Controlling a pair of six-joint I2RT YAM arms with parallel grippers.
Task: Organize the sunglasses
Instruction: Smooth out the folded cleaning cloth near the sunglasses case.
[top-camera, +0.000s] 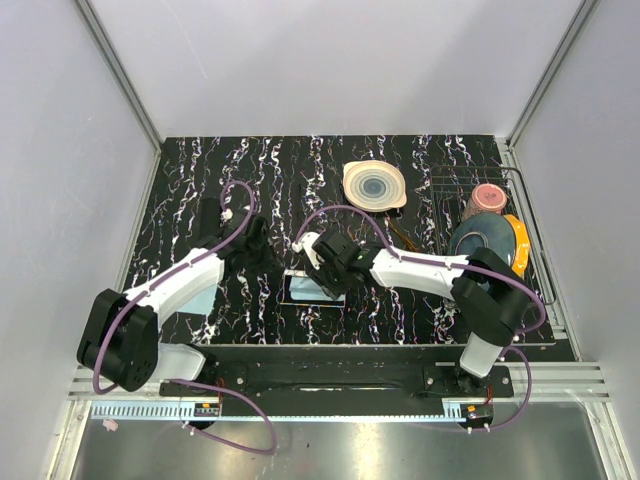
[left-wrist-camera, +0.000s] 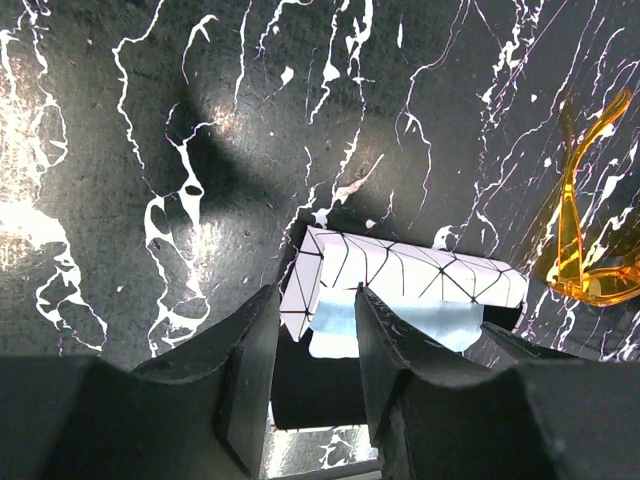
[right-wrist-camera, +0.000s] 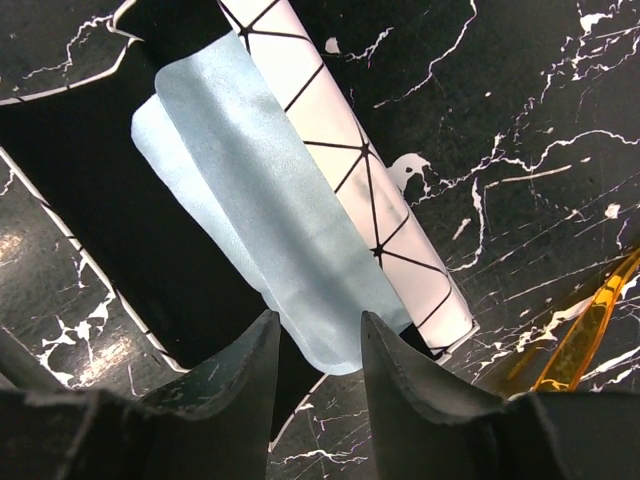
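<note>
The sunglasses, amber-orange with thin arms, lie on the black marbled table at the right edge of the left wrist view (left-wrist-camera: 585, 250), the lower right corner of the right wrist view (right-wrist-camera: 580, 345) and faintly in the top view (top-camera: 400, 230). A white oblong glasses case with black line pattern and a black inside lies open, with a light blue cloth (left-wrist-camera: 400, 325) (right-wrist-camera: 260, 200) in it. My left gripper (left-wrist-camera: 310, 340) (top-camera: 255, 245) is open and empty at the case's left end. My right gripper (right-wrist-camera: 315, 350) (top-camera: 325, 262) is open and empty over the cloth's end.
A cream plate with dark rings (top-camera: 374, 185) sits at the back. A wire rack (top-camera: 527, 215) at the right holds a pink cup (top-camera: 488, 197), a blue dish (top-camera: 485, 240) and an orange dish (top-camera: 518, 243). A pale blue sheet (top-camera: 205, 295) lies under the left arm.
</note>
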